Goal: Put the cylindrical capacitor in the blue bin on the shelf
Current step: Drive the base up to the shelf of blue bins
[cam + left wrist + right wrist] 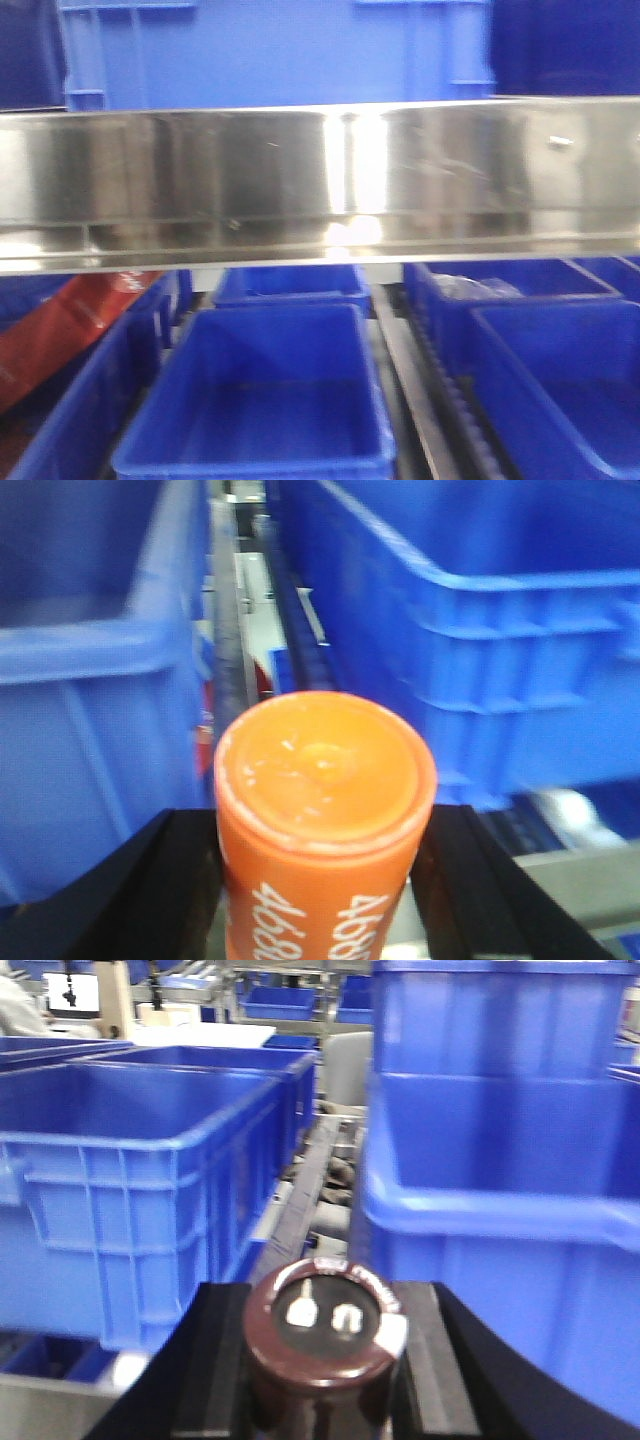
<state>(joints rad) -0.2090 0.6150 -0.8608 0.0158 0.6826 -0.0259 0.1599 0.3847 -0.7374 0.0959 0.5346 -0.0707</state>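
Note:
The cylindrical capacitor, dark brown-maroon with two silver terminals on its top, sits between the black fingers of my right gripper, which is shut on it in front of large blue bins on the shelf. My left gripper is shut on an orange cylinder with white digits on its side, between two blue bins. The shelf's shiny steel front rail crosses the front view, with an open blue bin below it. Neither gripper shows in the front view.
Roller tracks run between the bins. More blue bins stand at right and above the rail. A red object lies at lower left. A tall blue bin stands close at right of the right gripper.

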